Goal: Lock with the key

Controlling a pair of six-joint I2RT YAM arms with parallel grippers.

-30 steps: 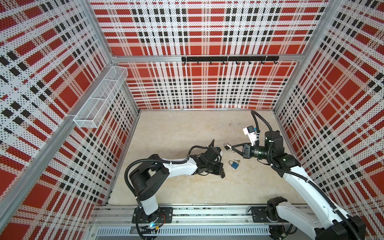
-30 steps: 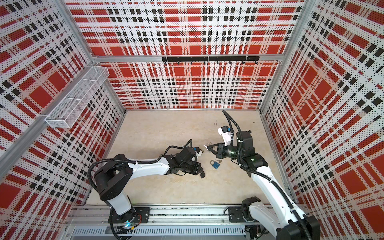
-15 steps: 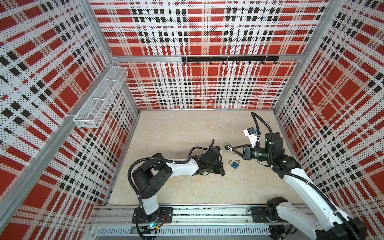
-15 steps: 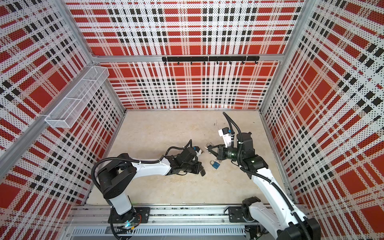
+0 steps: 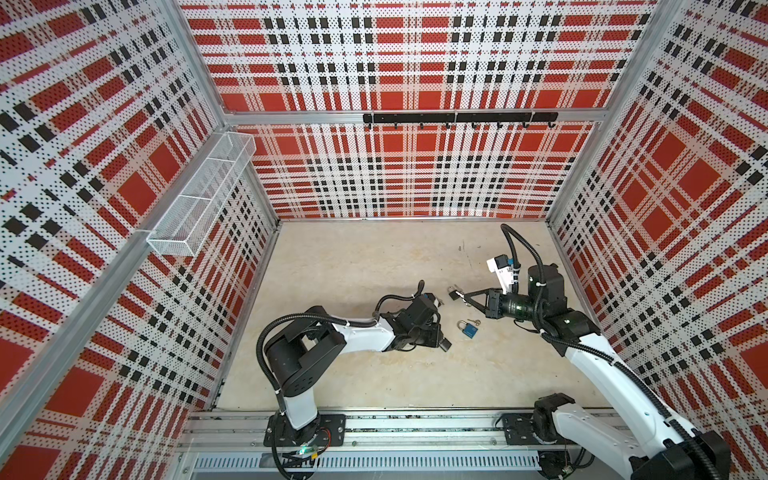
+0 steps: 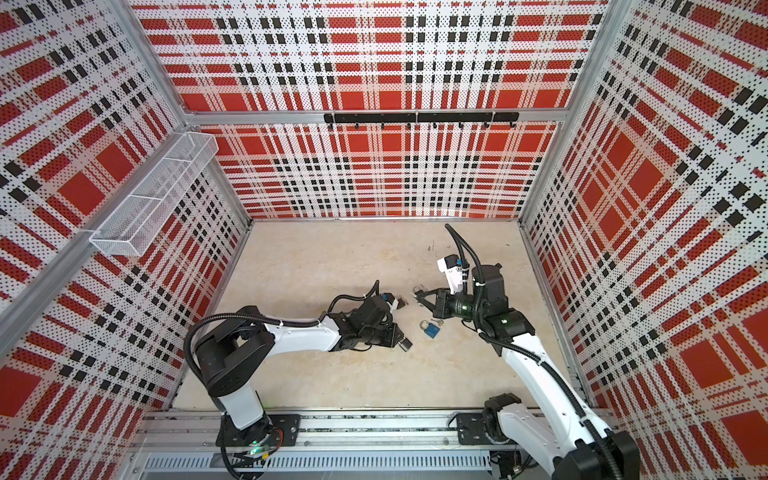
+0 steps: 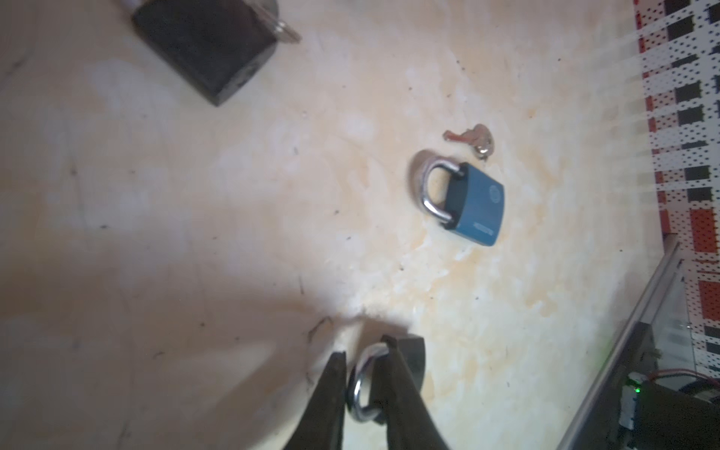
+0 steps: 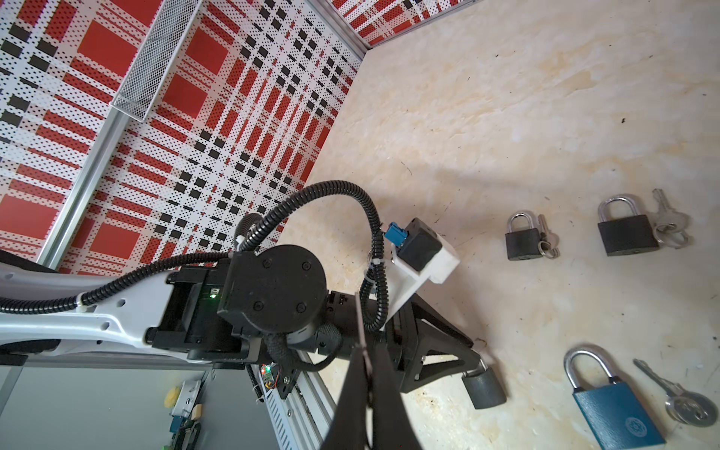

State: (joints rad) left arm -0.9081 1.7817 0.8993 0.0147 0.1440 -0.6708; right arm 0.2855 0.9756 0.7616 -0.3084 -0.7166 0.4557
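"Four padlocks, I hear. Where does each one lie?"

"All on the beige floor (image 5: 353, 270). The small dark padlock (image 8: 485, 387) lies at the tip of my left gripper (image 7: 363, 345). The blue padlock (image 7: 477, 210) lies flat near it, both legs of its shackle (image 7: 426, 187) in the body, with a key (image 7: 473, 138) just beside it, not touching. In both top views this blue one lies between my two grippers. Nearer the back wall (image 5: 407, 166) are two more: a larger black padlock (image 8: 627, 235) with a ring of keys (image 8: 668, 224) against its side, and a smaller black padlock (image 8: 523, 241) with a single key (image 8: 544, 233) against its side."

"And your grippers?"

"My left gripper is low over the floor. In the left wrist view its fingers (image 7: 333, 393) stand a little apart, and the silver shackle (image 7: 355, 389) of the small dark padlock sits in the gap between them. I cannot tell whether they pinch it or only straddle it. The padlock's dark body sticks out past the fingertips. My right gripper (image 5: 461, 296) points toward my left gripper, its fingers (image 8: 383, 397) pressed together. In a top view its tip shows just beside the larger black padlock; it is well above the floor."
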